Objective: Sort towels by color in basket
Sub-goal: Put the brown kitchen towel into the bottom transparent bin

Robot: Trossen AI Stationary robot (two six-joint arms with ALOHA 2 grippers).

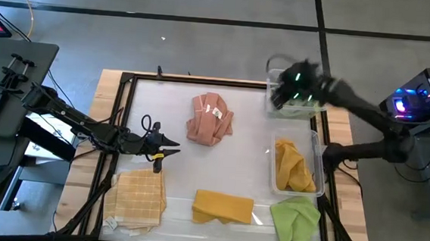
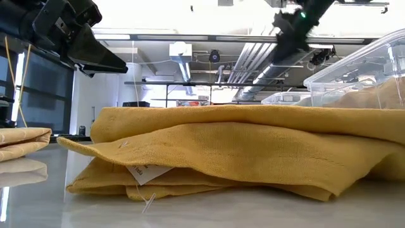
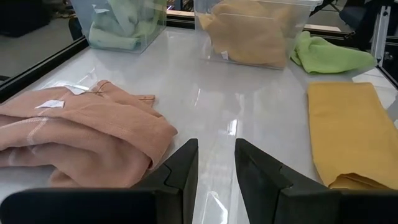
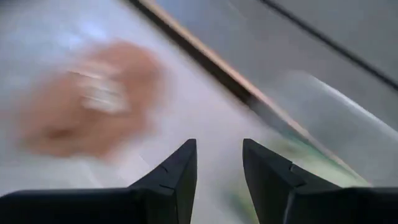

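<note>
Towels of five colours are spread over the counter (image 1: 178, 103) and its clear bins. The right gripper (image 1: 287, 87) hangs blurred at about one o'clock of the counter, over the far bin (image 1: 273, 71) that holds pale green towels (image 3: 118, 28); in the right wrist view its fingers (image 4: 171, 171) are parted by a narrow gap with nothing between them. The left gripper (image 3: 216, 171) hovers low at about nine o'clock, likewise slightly open and empty, aimed between the salmon pink towel (image 1: 210, 119) at twelve o'clock and the mustard yellow towel (image 1: 222, 207) at six.

Outward from there, a second bin (image 1: 273, 187) at three o'clock holds a crumpled mustard towel (image 1: 294, 168), a lime green towel (image 1: 296, 220) lies just beside it at five o'clock, and a tan check towel (image 1: 140, 196) lies at seven.

A mis-sort is judged the main risk: the lime towel sits touching or nearly touching the mustard bin, so it could be dragged in with a careless pick. The pink towel is bunched, so only a fold may be pinched and the rest trail across the counter. A bin could also be nudged by the right arm swinging fast above its rim.

Small white tags are seen on the pink towel (image 3: 50, 104) and under the mustard towel (image 2: 144, 172); no writing on them can be read.
</note>
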